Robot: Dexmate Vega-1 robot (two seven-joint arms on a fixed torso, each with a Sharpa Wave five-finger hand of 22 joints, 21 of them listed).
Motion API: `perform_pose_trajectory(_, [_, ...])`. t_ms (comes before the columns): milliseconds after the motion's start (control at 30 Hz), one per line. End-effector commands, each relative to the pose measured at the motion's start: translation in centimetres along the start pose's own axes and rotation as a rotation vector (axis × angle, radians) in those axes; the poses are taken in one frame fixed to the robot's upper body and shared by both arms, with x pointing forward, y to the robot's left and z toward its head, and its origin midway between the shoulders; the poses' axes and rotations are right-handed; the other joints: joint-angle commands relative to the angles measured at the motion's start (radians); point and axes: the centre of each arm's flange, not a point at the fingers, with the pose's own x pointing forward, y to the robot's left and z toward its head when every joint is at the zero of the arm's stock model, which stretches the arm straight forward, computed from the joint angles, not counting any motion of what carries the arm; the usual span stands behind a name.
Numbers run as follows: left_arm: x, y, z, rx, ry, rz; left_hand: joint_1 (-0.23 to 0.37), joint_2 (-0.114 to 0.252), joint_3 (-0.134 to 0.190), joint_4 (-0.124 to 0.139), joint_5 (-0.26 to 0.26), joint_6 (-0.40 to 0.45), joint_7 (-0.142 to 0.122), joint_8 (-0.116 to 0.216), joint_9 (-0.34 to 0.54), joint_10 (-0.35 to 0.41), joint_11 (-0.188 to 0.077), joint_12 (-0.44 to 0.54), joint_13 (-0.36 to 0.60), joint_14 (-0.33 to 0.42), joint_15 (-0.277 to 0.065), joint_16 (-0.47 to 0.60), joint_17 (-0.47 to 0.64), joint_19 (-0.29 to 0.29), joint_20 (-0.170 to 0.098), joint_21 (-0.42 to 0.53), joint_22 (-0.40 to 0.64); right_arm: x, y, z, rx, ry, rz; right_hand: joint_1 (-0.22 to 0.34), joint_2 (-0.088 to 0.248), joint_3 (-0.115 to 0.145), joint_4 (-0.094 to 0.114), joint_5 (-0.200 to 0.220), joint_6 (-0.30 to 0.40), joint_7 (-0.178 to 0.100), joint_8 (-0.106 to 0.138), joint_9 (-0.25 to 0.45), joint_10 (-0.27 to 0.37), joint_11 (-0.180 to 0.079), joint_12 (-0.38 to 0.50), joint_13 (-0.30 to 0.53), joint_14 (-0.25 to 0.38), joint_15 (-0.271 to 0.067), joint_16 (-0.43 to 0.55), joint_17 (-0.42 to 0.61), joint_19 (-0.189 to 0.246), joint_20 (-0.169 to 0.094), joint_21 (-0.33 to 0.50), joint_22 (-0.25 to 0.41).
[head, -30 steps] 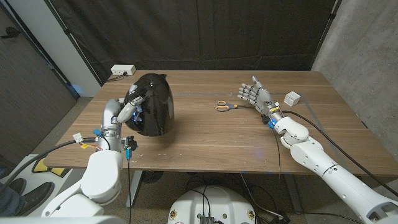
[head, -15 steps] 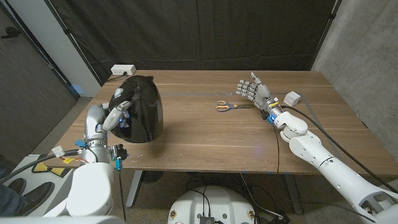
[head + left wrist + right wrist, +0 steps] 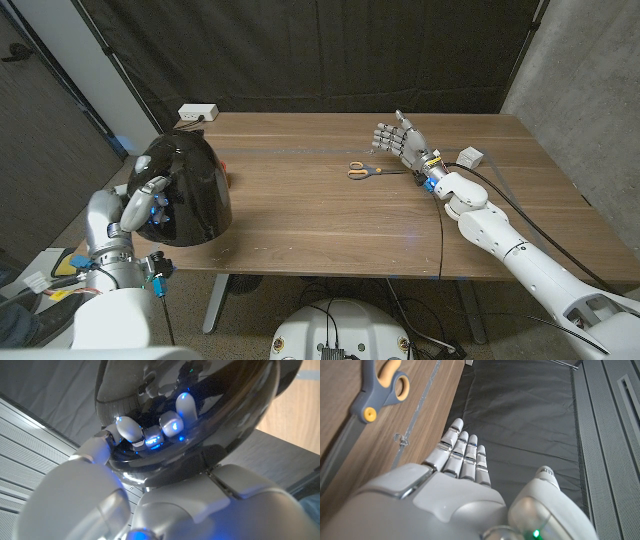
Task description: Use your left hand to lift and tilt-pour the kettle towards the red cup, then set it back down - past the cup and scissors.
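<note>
The black kettle [image 3: 183, 190] is held up above the counter's [image 3: 320, 215] left end, well apart from the scissors [image 3: 362, 169], with its lower side hanging past the counter's near-left edge in the head view. It is about upright, its dome up and its underside down. The left hand [image 3: 143, 203] grips it on the side facing the robot: in the left wrist view the fingers [image 3: 172, 425] curl tight against the glossy black shell [image 3: 210, 405], their tips lit blue and mirrored in the surface. The kettle's base is clear of the counter.

A small spot of red [image 3: 221, 166] shows just behind the kettle's right shoulder, on the scissors' side; it is too hidden to say what it is.

The scissors lie on the counter with orange-and-grey handles pointing toward the kettle and blades pointing away from it. Just beyond the blades, on the side away from the kettle, stands the right hand [image 3: 399, 141], on its edge, holding nothing. Its fingers [image 3: 465, 455] are straight and close together with the thumb set apart, as the right wrist view shows, and the scissors' handle [image 3: 382, 382] is near them but not touched.

Farther from the scissors than the right hand, a small white cube [image 3: 470, 157] rests on the counter. A white power strip [image 3: 197, 114] lies at the counter's far corner, behind the kettle.
</note>
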Motion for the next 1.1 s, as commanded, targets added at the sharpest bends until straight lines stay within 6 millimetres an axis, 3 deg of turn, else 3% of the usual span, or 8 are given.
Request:
perform_pose_trajectory(33, [1.3,1.9,-2.0,-0.009,0.082,0.02,-0.013,0.011,0.052,0.036,-0.005,0.002,0.007,0.017,0.008,0.09,-0.083,0.114,0.142,0.095,-0.084,0.008,-0.001,-0.027,-0.068,0.009,-0.001,0.6,0.3,1.3,-0.018,-0.024,0.005,0.003,0.009,-0.002,-0.001,0.001,0.005,0.003,-0.003,0.006,0.008,-0.003,-0.002,0.003,-0.002,0.002,-0.004,0.002,0.003,-0.016,-0.003,0.004])
perform_pose_trajectory(600, [4.8,2.8,-3.3,0.036,0.196,0.036,-0.03,0.016,0.075,0.033,-0.016,-0.007,0.007,0.034,-0.007,0.087,-0.08,0.125,0.156,0.092,-0.083,0.021,0.009,-0.027,-0.067,0.021,-0.002,-0.3,0.2,1.0,-0.01,-0.018,-0.01,0.003,0.01,-0.003,-0.001,0.0,0.005,0.006,-0.004,0.006,0.007,-0.003,-0.003,0.003,-0.002,0.002,-0.005,0.002,0.005,-0.018,-0.004,0.004])
perform_pose_trajectory(1100, [8.2,1.8,-2.4,0.152,0.305,-0.037,-0.042,0.024,0.087,0.031,-0.023,-0.016,0.013,0.053,-0.019,0.088,-0.081,0.121,0.15,0.094,-0.079,0.017,-0.006,-0.028,-0.064,0.024,-0.001,-0.7,-0.1,0.3,0.005,0.006,-0.024,0.003,0.011,-0.004,-0.002,0.0,0.005,0.006,-0.004,0.006,0.008,-0.001,-0.004,0.003,-0.001,0.002,-0.005,0.002,0.005,-0.017,-0.006,0.003])
